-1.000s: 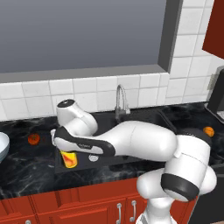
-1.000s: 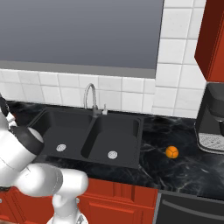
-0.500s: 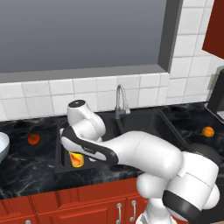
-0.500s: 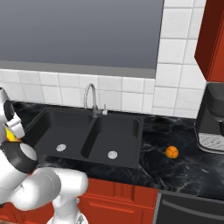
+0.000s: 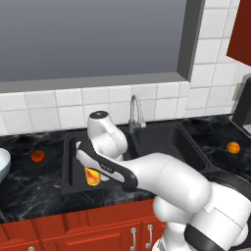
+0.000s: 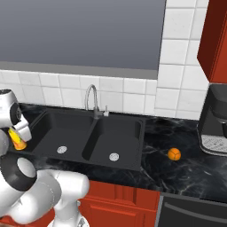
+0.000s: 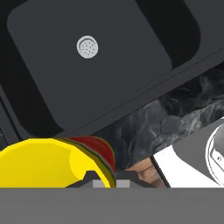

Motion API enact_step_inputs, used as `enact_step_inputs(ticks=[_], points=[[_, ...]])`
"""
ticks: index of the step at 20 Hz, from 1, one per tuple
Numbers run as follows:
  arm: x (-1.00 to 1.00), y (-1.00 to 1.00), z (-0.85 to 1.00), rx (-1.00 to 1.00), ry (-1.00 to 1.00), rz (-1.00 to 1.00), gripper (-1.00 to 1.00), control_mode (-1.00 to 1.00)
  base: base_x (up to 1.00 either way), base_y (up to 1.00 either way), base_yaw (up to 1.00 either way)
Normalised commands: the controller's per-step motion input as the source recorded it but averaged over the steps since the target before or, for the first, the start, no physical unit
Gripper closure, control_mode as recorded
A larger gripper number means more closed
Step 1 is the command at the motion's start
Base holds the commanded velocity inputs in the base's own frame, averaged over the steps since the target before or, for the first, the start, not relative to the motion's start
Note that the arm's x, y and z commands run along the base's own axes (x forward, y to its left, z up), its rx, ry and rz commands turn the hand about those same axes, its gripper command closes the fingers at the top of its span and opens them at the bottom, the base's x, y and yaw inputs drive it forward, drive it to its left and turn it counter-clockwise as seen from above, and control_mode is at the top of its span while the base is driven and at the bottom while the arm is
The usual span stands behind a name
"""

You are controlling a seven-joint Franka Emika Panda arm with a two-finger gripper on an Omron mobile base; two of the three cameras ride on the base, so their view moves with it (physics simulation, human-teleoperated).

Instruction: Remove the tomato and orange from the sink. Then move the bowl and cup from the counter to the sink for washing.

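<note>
- The gripper (image 5: 91, 172) is clenched on the cup (image 5: 93, 175), and it holds the yellow cup in the air just over the front edge of the left basin. In the hand view the cup (image 7: 52, 162) sits right at the fingers, with its red-orange mark turned toward the basin.
- Below and beyond the cup, the left basin of the sink (image 7: 41, 26) is bare, with its round silver drain (image 7: 87, 47) well past the front wall. I judge the cup is not fully over the basin floor yet; part of it seems to be above the front rim and the marbled counter (image 7: 175, 109).
- What could go wrong: if the fingers release here, the cup could strike the rim and tip onto the counter, or fall to the front. It should go further in and lower down first.
- The grip looks to be near the top of the cup, so a fast swing could make it tilt or slip between the fingers.
- The arm bends low over the sink, but the elbow is out in front, well away from the faucet (image 5: 135, 112) behind the basins.
- The bowl (image 5: 3, 164) waits at the far left of the counter, not yet moved.
- The tomato (image 5: 37, 155) lies on the counter left of the sink, and the orange (image 5: 234, 147) on the counter to the right, so both are out of the sink. Both are round and could roll if the arm brushes them.
</note>
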Motion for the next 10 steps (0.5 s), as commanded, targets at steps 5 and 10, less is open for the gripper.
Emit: enact_step_inputs(ticks=[5,10], points=[[0.10,-0.20,0.00,0.02,0.00,-0.04,1.00,-1.00,0.00,0.00,0.00],[0.15,-0.18,0.00,0.01,0.00,-0.04,1.00,-1.00,0.00,0.00,0.00]])
